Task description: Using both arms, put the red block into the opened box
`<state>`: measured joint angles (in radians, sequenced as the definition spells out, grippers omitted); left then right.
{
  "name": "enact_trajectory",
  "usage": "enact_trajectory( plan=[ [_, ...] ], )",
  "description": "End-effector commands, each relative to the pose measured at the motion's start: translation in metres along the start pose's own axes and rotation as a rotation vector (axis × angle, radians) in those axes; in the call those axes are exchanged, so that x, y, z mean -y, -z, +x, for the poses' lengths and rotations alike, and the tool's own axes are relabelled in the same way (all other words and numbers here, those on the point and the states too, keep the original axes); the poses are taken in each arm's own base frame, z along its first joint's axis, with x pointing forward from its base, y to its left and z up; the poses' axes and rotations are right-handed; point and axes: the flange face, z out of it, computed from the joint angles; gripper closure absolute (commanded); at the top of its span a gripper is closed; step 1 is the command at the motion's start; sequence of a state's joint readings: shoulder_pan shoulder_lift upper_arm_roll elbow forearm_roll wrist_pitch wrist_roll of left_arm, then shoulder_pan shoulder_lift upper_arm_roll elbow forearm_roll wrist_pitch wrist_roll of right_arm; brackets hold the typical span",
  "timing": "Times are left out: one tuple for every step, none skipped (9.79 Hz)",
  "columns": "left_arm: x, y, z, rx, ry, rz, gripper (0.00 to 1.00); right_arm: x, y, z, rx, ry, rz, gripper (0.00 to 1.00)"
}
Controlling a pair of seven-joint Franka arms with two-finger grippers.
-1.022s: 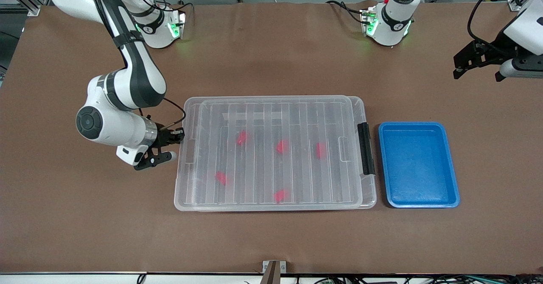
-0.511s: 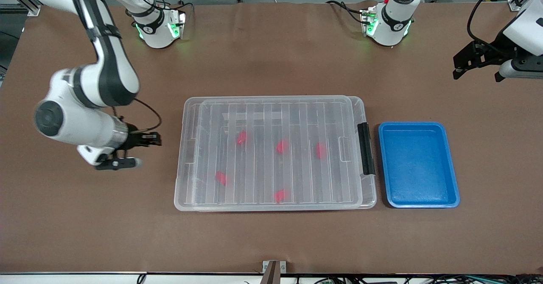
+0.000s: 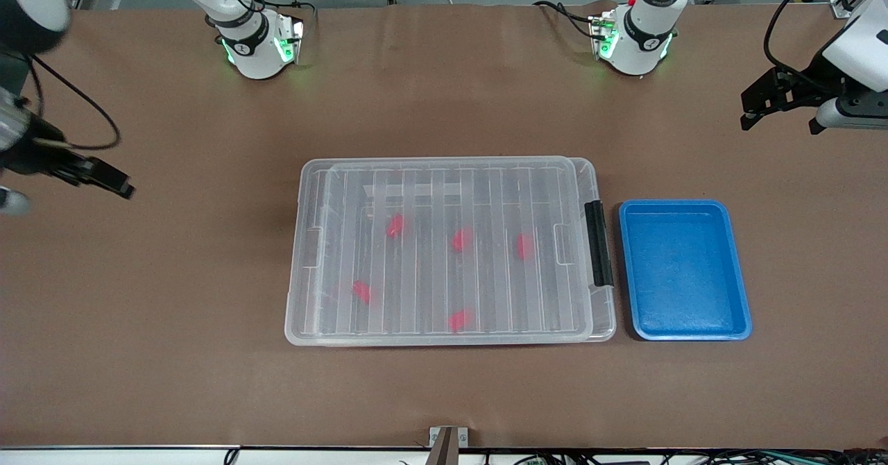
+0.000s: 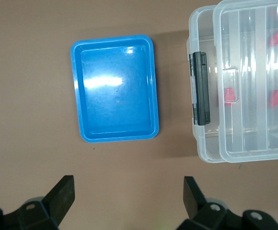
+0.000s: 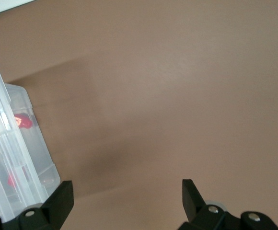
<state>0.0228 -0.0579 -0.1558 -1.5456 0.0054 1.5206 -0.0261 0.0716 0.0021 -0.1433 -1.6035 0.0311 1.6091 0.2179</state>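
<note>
The clear box (image 3: 297,316) lies mid-table with its ribbed lid (image 3: 485,191) on top and the black latch (image 3: 598,243) at the end toward the left arm. Several red blocks show through the lid, one of them (image 3: 395,225) toward the right arm's end; I cannot tell which is the task's red block. My right gripper (image 3: 73,191) hangs open and empty over bare table well off the box's unlatched end; its wrist view catches a box corner (image 5: 38,153). My left gripper (image 3: 782,119) waits open over the table's other end.
An empty blue tray (image 3: 683,271) sits beside the latch end of the box, also seen as the blue tray (image 4: 115,100) in the left wrist view. Both arm bases (image 3: 257,45) stand along the table's edge farthest from the front camera.
The right gripper has drawn away from the box's unlatched end toward the table's edge, and its fingers have opened. The left arm has not moved.
</note>
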Motion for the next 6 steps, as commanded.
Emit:
enact_trajectory(
  plan=[
    [-0.002,-0.014,0.003,0.021,0.01,0.0,0.0,-0.025,0.051,-0.013,0.048,0.081,-0.011,0.0],
    [-0.002,-0.015,0.003,0.022,0.01,0.0,0.0,-0.031,0.06,-0.019,0.074,0.099,-0.017,0.0],
    [-0.002,-0.014,0.005,0.019,0.006,0.001,0.0,-0.035,0.06,-0.021,0.085,0.097,-0.028,0.0],
    [-0.002,-0.012,0.008,0.016,-0.007,-0.001,0.0,-0.041,0.069,-0.027,0.073,0.093,-0.025,0.0],
    [-0.004,-0.01,0.008,0.01,-0.01,-0.001,0.0,-0.044,0.069,-0.025,0.067,0.086,-0.02,0.0],
    [-0.005,-0.009,0.008,0.008,-0.011,-0.001,0.0,-0.041,0.068,-0.026,0.066,0.093,-0.02,0.0]
  ],
)
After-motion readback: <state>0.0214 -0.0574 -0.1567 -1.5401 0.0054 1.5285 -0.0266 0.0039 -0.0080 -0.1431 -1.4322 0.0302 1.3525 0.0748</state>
